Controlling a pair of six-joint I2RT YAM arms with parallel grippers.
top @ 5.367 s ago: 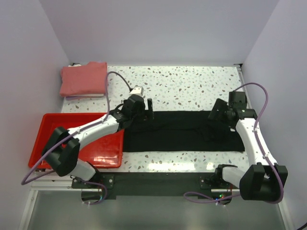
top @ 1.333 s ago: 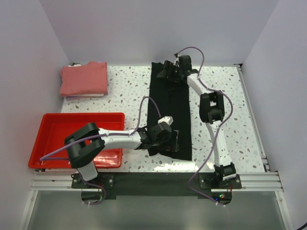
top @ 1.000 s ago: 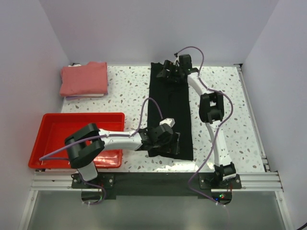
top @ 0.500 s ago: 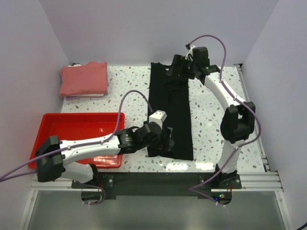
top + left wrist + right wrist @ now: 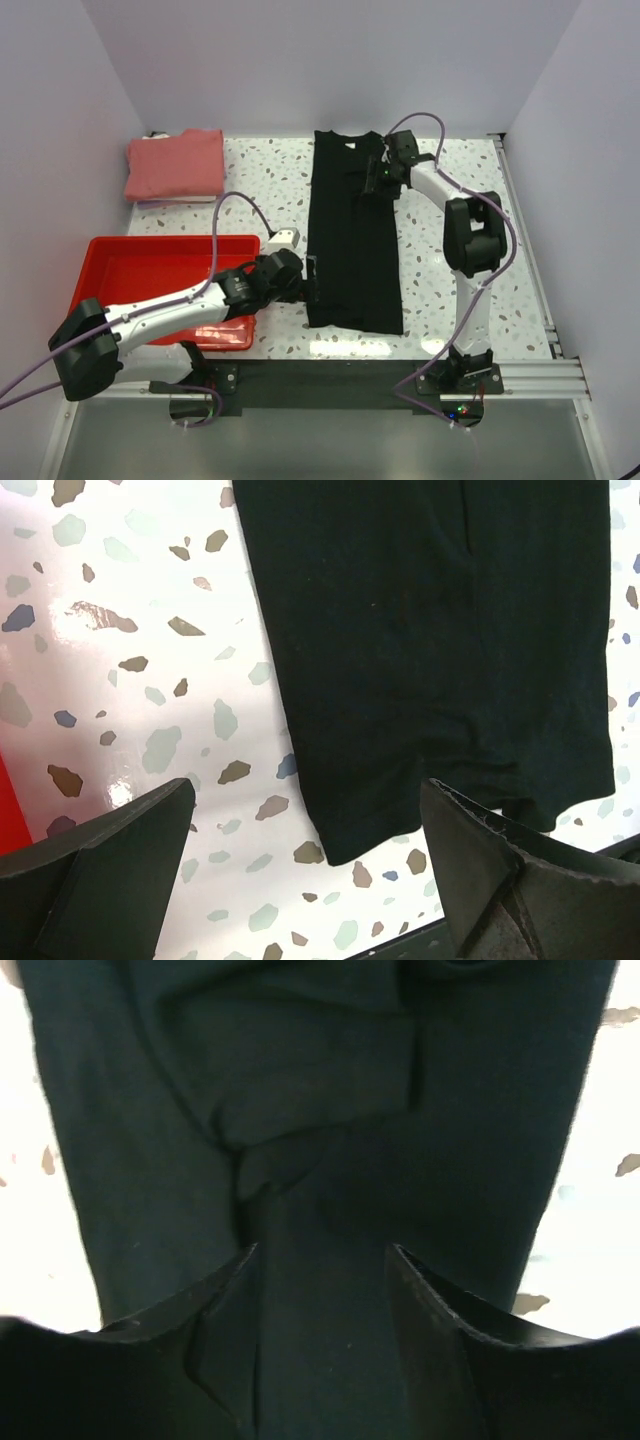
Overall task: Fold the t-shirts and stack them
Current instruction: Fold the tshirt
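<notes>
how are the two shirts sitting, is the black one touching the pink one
Apart. The top view shows speckled table between the black shirt and the pink shirt.

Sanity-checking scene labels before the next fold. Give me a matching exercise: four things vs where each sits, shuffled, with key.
Things:
1. black t-shirt
2. pink t-shirt
3. red tray
4. right tool

Places:
A. far left corner, folded
B. near left side
C. middle, laid out as a long strip running far to near
D. over the far end of the black t-shirt

Pairs: 1-C, 2-A, 3-B, 4-D
</notes>
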